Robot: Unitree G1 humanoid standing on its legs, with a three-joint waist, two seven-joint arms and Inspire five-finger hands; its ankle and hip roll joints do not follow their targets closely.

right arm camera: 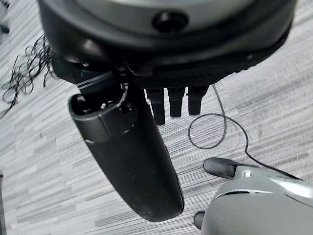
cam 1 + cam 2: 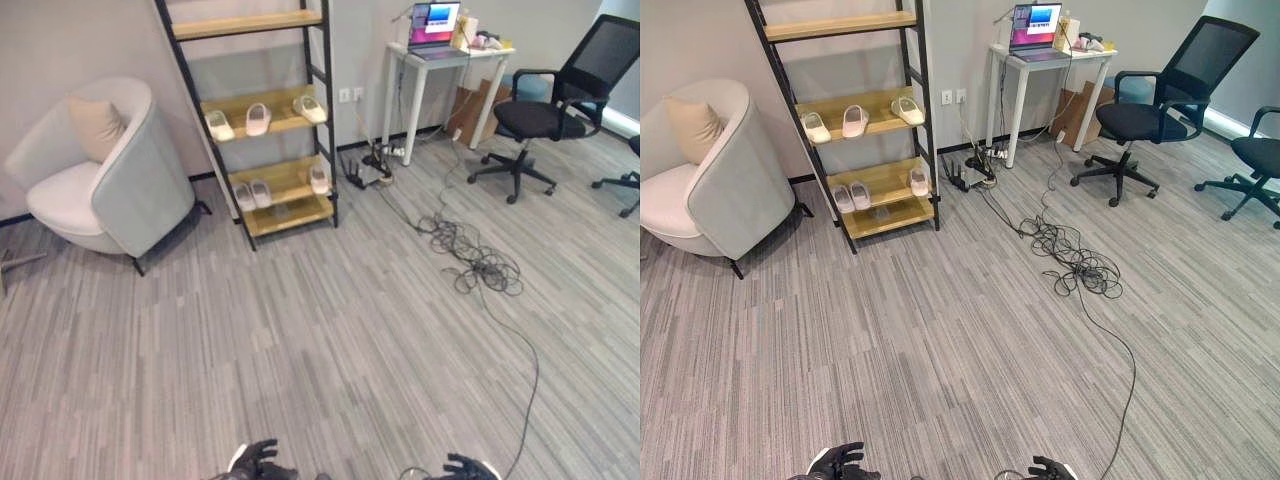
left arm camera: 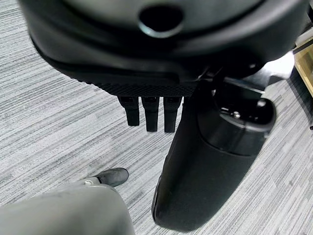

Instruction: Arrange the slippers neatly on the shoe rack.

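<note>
A black-framed shoe rack point(image 2: 327, 120) with wooden shelves stands against the far wall. Its middle shelf holds three white slippers: one at the left point(image 2: 219, 125), one beside it point(image 2: 258, 118), and one set apart at the right point(image 2: 309, 108). On the lower shelf a pair point(image 2: 252, 194) lies side by side, with a single slipper point(image 2: 319, 179) at the right end. My left hand point(image 2: 258, 462) and right hand point(image 2: 465, 467) hang low at the near edge, far from the rack. In the wrist views the left hand point(image 3: 151, 115) and right hand point(image 1: 176, 100) have straight fingers and hold nothing.
A pale armchair point(image 2: 120, 180) with a cushion stands left of the rack. To its right are a white desk point(image 2: 440, 60) with a laptop and a black office chair point(image 2: 550, 110). A tangle of cables point(image 2: 470, 255) lies on the striped grey carpet, trailing towards me.
</note>
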